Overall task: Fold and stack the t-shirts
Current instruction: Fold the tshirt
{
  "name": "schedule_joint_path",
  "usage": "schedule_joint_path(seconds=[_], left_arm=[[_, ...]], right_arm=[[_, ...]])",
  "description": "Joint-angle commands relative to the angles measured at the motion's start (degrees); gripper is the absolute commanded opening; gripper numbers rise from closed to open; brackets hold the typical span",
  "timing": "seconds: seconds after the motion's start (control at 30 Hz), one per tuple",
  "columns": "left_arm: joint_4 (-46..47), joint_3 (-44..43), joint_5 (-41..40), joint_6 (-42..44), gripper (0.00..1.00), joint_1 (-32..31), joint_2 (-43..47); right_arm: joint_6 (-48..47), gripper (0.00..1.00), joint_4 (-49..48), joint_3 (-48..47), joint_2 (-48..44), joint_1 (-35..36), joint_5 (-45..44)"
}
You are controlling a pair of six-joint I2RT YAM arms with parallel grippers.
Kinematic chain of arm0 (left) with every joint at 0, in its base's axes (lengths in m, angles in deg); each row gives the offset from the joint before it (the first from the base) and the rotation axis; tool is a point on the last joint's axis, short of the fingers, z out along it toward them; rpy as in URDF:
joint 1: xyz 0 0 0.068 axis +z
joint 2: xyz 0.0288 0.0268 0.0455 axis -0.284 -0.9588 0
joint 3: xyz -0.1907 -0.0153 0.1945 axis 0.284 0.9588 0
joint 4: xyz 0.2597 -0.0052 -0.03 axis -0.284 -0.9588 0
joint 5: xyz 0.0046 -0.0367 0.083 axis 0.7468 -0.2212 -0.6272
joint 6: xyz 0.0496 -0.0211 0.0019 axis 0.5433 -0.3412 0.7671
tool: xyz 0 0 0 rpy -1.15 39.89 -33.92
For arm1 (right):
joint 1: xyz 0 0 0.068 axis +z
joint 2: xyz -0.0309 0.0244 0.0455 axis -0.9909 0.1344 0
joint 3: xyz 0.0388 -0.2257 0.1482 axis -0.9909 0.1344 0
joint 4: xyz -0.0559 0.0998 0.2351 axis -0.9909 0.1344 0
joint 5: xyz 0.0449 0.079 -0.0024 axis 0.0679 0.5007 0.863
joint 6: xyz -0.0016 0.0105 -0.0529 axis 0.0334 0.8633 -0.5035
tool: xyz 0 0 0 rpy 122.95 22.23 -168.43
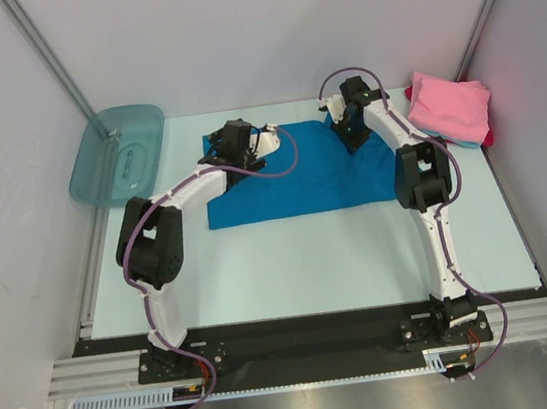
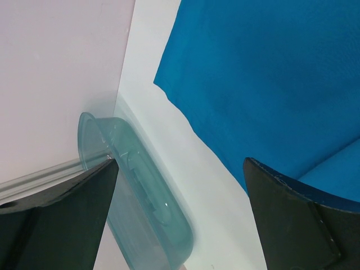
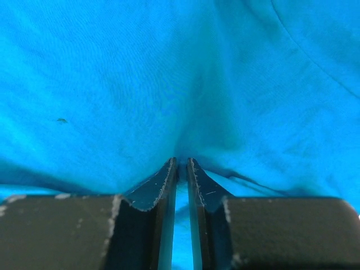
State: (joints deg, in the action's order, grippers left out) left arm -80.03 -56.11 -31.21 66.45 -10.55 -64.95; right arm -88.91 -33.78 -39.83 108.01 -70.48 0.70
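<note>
Found the bright blue cloth short-sleeved t-shirt spread flat across the far middle of the pale tabletop. Saw the right gripper down on its far right part, jaws almost together, pinching a puckered fold of the blue cloth between the fingertips. Saw the left gripper over the shirt's far left corner, jaws spread wide and gripping nothing; it was not touching the cloth. Noted the folded pink cloth t-shirt topping a pile in the far right corner, well apart from the blue one, with light blue and red edges showing beneath. Noted the translucent teal plastic tub at the far left, against the wall.
</note>
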Motion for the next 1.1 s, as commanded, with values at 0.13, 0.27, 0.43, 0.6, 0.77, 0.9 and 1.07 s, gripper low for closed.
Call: schedule_joint_path(seconds=[0.13, 0.27, 0.43, 0.6, 0.77, 0.9, 1.07], left_arm=[[0.3, -2.6, -0.1, -1.2, 1.0, -0.5, -0.2], [0.2, -2.8, -0.1, -1.4, 1.0, -0.7, -0.5], [0.1, -3.0, -0.1, -1.4, 1.0, -0.8, -0.5], [0.2, -3.0, 0.0, -1.7, 1.0, -0.9, -0.7], [0.1, -3.2, 0.1, -1.7, 1.0, -0.9, -0.7], [0.0, -3.4, 0.1, -1.7, 1.0, -1.0, -0.8], [-0.1, -3.5, 0.2, -1.8, 1.0, -1.1, -0.9]], right_arm=[[-0.3, 0.06, -0.1, -0.1, -4.4, 0.4, 0.0], [-0.2, 0.0, -0.2, -0.6, -4.9, 0.6, 0.3], [-0.2, 0.0, -0.2, -1.7, -5.3, 1.2, 0.5], [-0.1, 0.0, -0.2, -2.8, -5.8, 1.7, 0.6], [-0.1, 0.0, -0.4, -2.9, -5.9, 2.1, 0.7], [-0.1, 0.0, -0.6, -3.5, -5.4, 2.4, 0.9], [-0.5, 0.0, -0.9, -5.0, -4.6, 2.5, 0.4]])
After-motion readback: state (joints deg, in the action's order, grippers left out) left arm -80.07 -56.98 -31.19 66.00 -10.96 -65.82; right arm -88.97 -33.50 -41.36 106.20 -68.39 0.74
